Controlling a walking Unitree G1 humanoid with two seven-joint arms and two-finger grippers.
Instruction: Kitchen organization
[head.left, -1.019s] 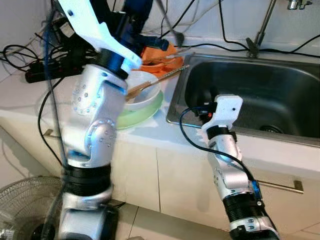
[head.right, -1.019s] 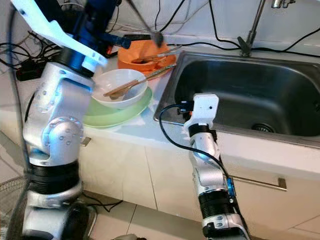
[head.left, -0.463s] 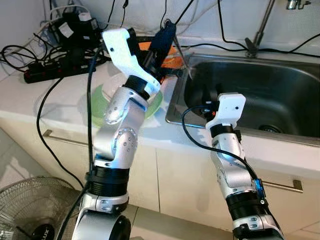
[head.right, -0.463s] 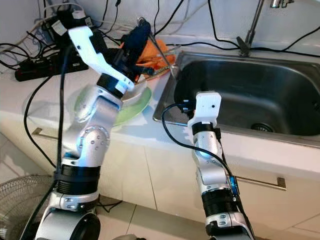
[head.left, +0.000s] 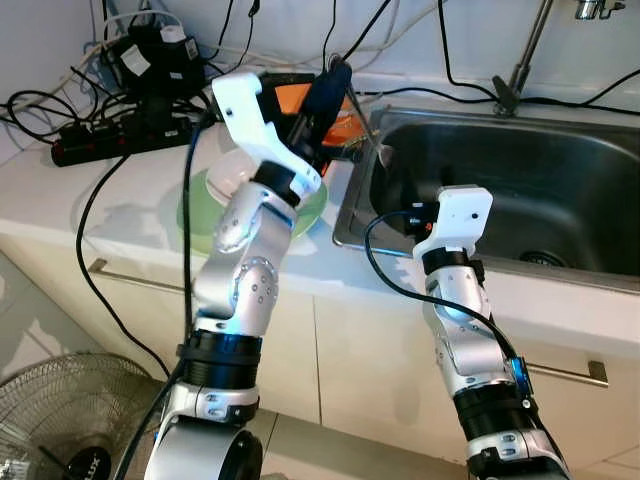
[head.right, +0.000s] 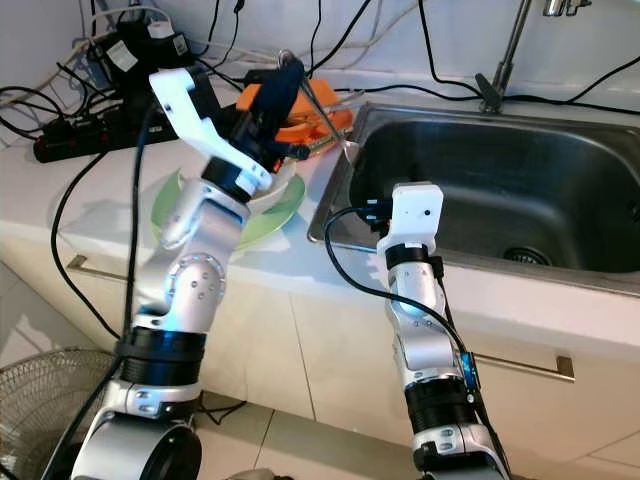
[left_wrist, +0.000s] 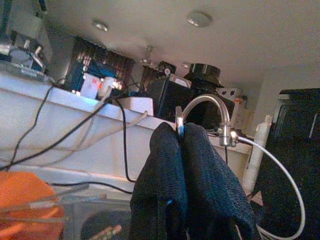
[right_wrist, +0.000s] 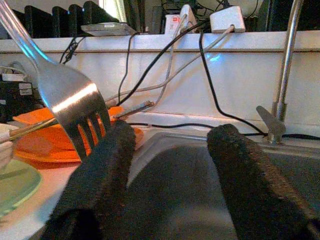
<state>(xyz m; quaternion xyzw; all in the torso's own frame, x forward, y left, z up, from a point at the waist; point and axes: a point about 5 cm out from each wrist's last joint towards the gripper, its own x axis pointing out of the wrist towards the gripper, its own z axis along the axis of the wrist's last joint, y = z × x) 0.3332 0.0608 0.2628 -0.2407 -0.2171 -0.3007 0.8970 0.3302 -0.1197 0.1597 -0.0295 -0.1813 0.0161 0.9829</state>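
My left gripper (head.left: 325, 92) is raised over the counter beside the sink (head.left: 520, 170) and is shut on the handle of a metal fork (head.left: 383, 154). The fork slants down, tines over the sink's left rim. In the left wrist view the two fingers (left_wrist: 200, 165) press together on the thin handle. My right gripper (right_wrist: 172, 132) is open at the sink's front-left corner; the fork tines (right_wrist: 70, 97) hang just beyond one of its fingers. An orange plate (head.right: 300, 112), a white bowl (head.left: 235, 170) and a green plate (head.left: 200, 215) sit on the counter behind my left arm.
A power strip (head.left: 110, 145) with tangled cables lies at the back left. The tap (head.left: 520, 60) stands behind the sink. Chopsticks (right_wrist: 127, 109) lie across the orange plate. A floor fan (head.left: 60, 420) stands at lower left, beside the cabinet fronts with bar handles (head.left: 570, 372).
My left arm has come down from high over the counter, bringing the fork towards the sink's left rim. The right arm has barely moved.
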